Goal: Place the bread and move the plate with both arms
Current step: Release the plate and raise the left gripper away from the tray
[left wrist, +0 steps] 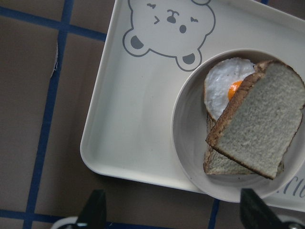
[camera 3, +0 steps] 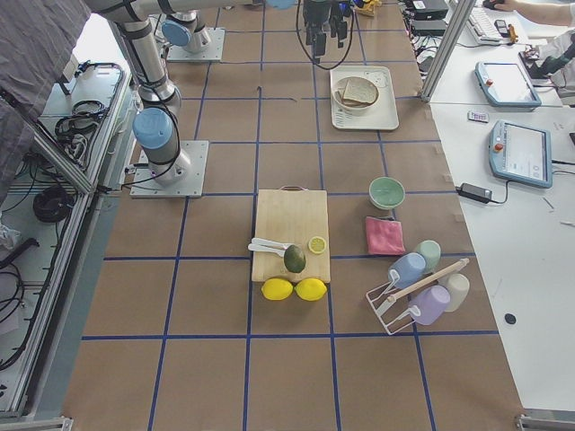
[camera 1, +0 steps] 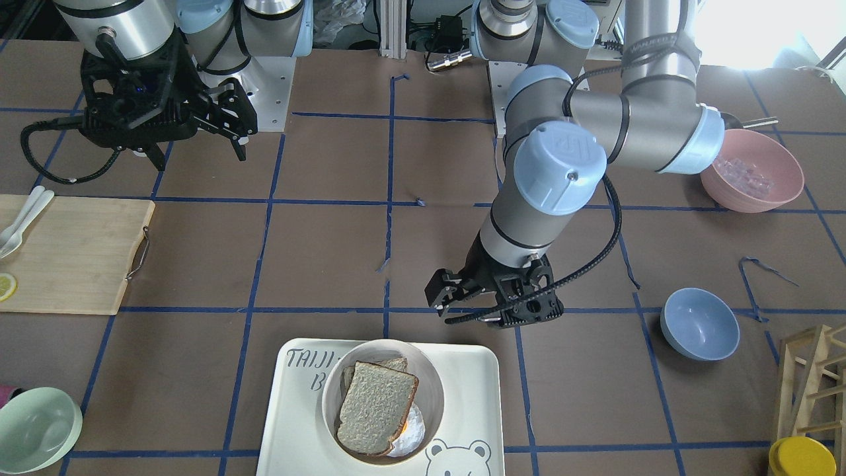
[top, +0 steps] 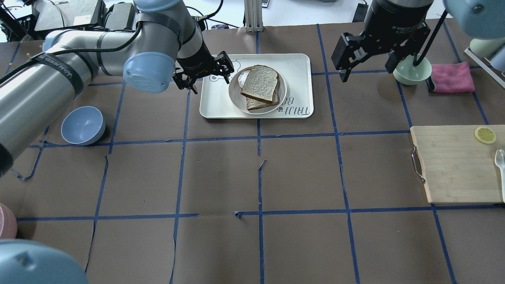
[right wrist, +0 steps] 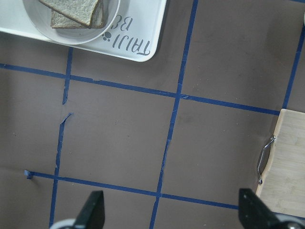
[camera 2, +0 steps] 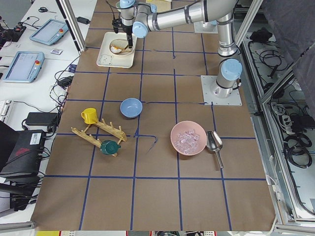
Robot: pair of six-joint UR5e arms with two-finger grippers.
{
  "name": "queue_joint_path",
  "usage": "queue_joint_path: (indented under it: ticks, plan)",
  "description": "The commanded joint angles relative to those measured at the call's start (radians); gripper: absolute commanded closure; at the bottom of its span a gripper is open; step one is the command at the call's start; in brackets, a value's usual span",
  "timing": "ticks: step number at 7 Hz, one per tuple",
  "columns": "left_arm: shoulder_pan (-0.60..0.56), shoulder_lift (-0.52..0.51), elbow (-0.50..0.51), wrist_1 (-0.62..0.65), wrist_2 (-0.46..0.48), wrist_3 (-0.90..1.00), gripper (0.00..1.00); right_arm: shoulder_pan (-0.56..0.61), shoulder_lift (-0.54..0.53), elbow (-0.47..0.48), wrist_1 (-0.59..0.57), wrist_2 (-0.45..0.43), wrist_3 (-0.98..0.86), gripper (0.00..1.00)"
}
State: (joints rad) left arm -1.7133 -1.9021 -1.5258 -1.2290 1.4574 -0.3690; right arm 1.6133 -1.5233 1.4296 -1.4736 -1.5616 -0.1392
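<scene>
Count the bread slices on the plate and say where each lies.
2: the bread on top, partly covering a fried egg; a second slice beneath, on the plate. Others could hide underneath.

bread point(camera 2: 118, 46) rests in plate point(camera 2: 113, 49) on white tray point(camera 2: 116, 60).

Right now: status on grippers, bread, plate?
Left gripper open, empty, at tray edge. Right gripper open, empty, away from tray. Bread on plate, over egg; plate in tray.

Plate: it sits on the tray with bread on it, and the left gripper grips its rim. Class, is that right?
No. The plate sits on the tray with bread on it, but the left gripper is open, not gripping its rim; the left wrist view shows this.
</scene>
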Motion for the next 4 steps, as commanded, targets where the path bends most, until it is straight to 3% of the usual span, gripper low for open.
queue_joint_path:
  ticks: [1, 3, 4]
  plan:
    - [-0.002, 0.166, -0.011, -0.261, 0.033, 0.056, 0.0, 0.002, 0.0, 0.0, 0.002, 0.0, 0.003, 0.0]
    - [0.015, 0.276, 0.002, -0.453, 0.099, 0.1, 0.0, 0.0, 0.0, 0.0, -0.001, 0.0, 0.001, 0.0]
    - [0.05, 0.291, 0.009, -0.466, 0.097, 0.123, 0.0, -0.003, 0.002, 0.0, -0.001, 0.0, -0.003, 0.0]
